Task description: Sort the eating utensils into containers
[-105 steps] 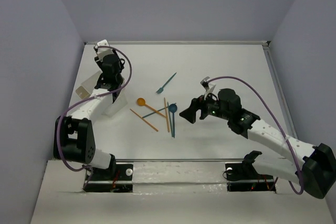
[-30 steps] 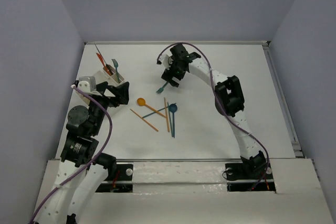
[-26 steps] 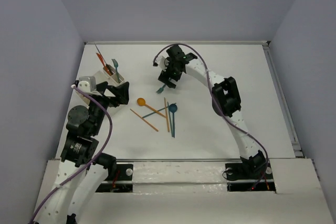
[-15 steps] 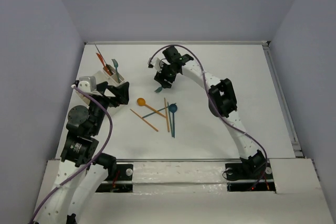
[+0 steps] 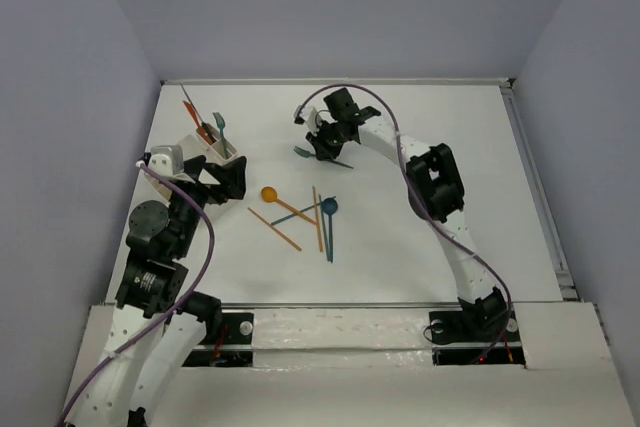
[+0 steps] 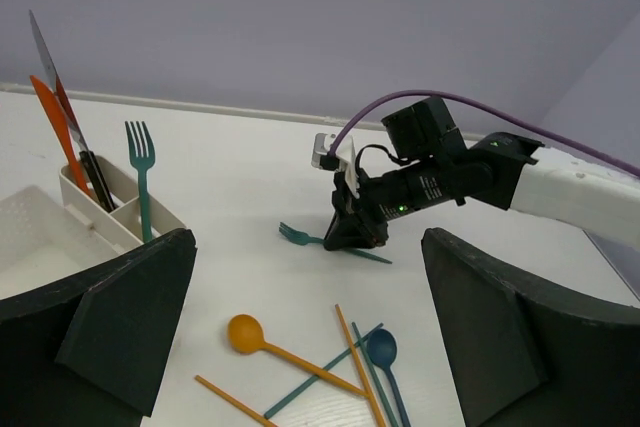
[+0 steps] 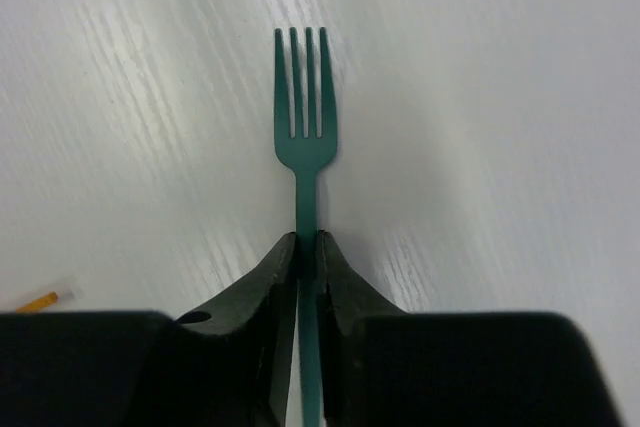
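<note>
A teal fork lies flat on the white table, and my right gripper is shut on its handle just behind the head. In the top view this fork sits at the back middle under the right gripper. Nearer me lie an orange spoon, a blue spoon, orange sticks and a teal stick, crossed in a loose pile. The white containers at the left hold orange and silver knives and an upright teal fork. My left gripper hangs open beside them, holding nothing.
Purple walls close off the table at the back and both sides. The right arm stretches across the right half of the table to the back middle. The left arm stands folded near the front left.
My right gripper has shut on the teal fork's handle. The fork has swung from a diagonal lie to nearly crosswise. The left arm has risen and moved aside, and its gripper has opened.
</note>
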Robot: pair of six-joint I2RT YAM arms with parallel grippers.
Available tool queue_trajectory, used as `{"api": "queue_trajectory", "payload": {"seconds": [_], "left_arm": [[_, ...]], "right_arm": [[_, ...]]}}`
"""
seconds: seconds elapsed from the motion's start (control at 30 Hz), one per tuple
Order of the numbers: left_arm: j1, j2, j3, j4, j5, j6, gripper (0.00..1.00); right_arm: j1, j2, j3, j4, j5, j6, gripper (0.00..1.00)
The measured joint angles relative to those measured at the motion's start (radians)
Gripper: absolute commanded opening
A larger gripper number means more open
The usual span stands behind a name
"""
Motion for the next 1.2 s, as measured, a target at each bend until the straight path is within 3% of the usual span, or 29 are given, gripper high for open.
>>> {"api": "queue_trajectory", "payload": {"seconds": [0.1,0.43,0.5,0.67,0.77,0.87,1.0,1.2], "left_arm": [[0.000,0.006,0.000,0.001,0.011,-0.004,0.98],[0.000,0.128,0.001,0.018,0.118,-0.094,0.89],[0.000,0.163,0.001,0.029,0.146,-0.139,0.88],[0.000,0.249,-0.003,0.126,0.234,-0.308,0.65],[-0.004,0.310,-0.010,0.197,0.285,-0.393,0.65],[-0.040,0.387,-0.011,0.256,0.315,-0.451,0.72],[-0.141,0.469,-0.011,0.308,0.314,-0.489,0.75],[-0.224,0.563,-0.010,0.409,0.278,-0.501,0.70]], "right_arm": [[-0.017,-0.035,-0.068,0.051,0.000,0.018,0.00],[-0.055,-0.209,-0.334,0.265,0.084,0.092,0.00],[-0.061,-0.312,-0.448,0.342,0.089,0.143,0.00],[-0.071,-0.713,-0.773,0.575,0.052,0.344,0.00],[-0.058,-0.901,-0.912,0.718,0.037,0.450,0.00],[-0.024,-1.033,-1.025,0.806,0.032,0.541,0.00],[0.019,-1.110,-1.168,0.871,0.030,0.640,0.00],[0.033,-1.136,-1.299,0.895,0.014,0.719,0.00]]}}
